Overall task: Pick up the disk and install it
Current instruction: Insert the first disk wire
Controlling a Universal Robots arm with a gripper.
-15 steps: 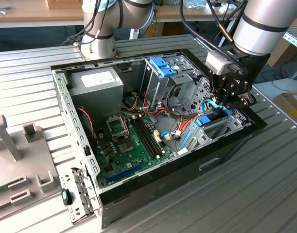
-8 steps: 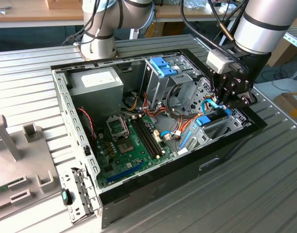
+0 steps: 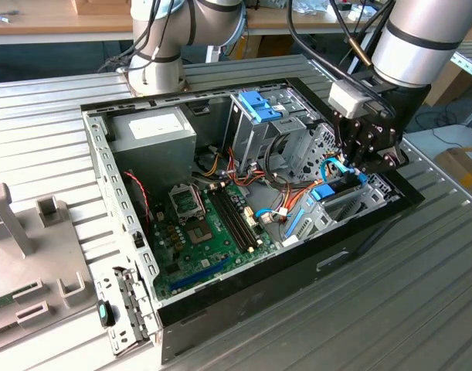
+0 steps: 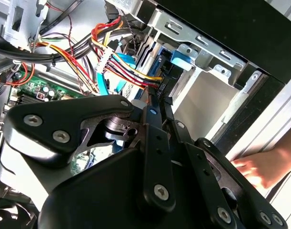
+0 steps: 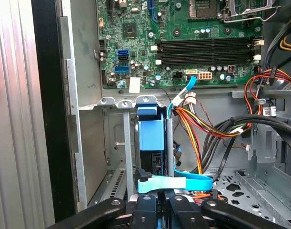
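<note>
The black gripper (image 3: 358, 158), right of centre in the exterior view, is closed on the disk (image 5: 152, 143), a grey drive in a light-blue plastic frame. It holds the disk on edge, so that it fits the narrow metal bay (image 5: 128, 143) of the open black computer case (image 3: 297, 267).
</note>
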